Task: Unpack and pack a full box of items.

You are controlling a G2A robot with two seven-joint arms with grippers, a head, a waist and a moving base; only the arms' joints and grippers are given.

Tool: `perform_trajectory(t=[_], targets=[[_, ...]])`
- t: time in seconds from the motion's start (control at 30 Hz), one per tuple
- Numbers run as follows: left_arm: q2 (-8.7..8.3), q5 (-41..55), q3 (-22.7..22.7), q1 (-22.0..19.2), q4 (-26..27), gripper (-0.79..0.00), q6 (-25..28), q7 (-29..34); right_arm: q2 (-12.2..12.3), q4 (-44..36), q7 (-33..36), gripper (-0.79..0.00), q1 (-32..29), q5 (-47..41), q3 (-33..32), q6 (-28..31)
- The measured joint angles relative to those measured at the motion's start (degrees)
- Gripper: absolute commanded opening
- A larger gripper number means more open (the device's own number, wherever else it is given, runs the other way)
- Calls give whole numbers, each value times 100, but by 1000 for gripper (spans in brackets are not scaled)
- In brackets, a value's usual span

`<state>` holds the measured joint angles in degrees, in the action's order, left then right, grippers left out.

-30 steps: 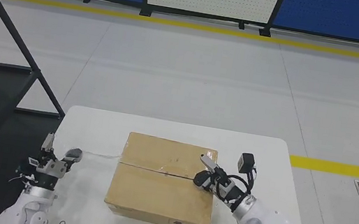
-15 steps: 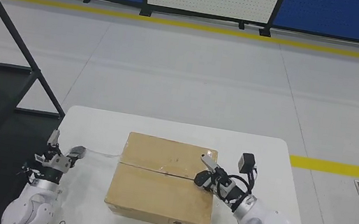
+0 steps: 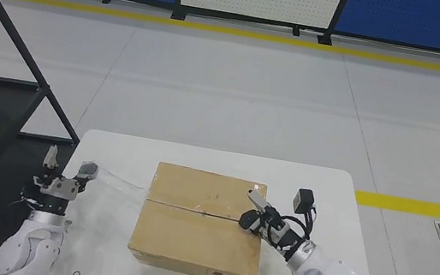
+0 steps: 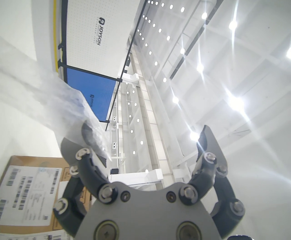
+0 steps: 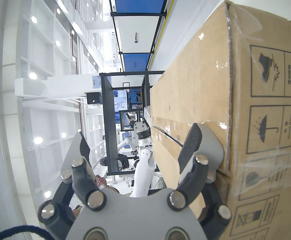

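Spread wide on the left gripper: fingers clamped on nothing, though with a clear tape strip clinging to one pad. Moving at the near-left of the table, with that strip trailing right toward the box; cannot tell whether its far end is stuck there. Spread wide on the right gripper as well, gripping nothing, one pad seemingly resting on the box top at its right edge, just beside the seam. Box mid-table, flaps shut and flat. By the look of it, barely begun: tape peeled off the seam, or close to that. Left to do, on this showing: raise the flaps, take everything out, put it all back, close up.
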<state>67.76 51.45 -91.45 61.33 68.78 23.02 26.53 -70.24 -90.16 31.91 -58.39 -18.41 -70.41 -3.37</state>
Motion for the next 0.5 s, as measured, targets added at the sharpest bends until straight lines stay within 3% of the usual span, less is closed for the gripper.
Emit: perform_trajectory(t=[0.27,0.5], targets=[[-4,-157,-152,445,1267,0,146,147,-20,24,-49,0,48,3,59,-39],[23,-451,-11,659,2205,0,128,137,-27,28,-66,0,25,-12,52,-24]])
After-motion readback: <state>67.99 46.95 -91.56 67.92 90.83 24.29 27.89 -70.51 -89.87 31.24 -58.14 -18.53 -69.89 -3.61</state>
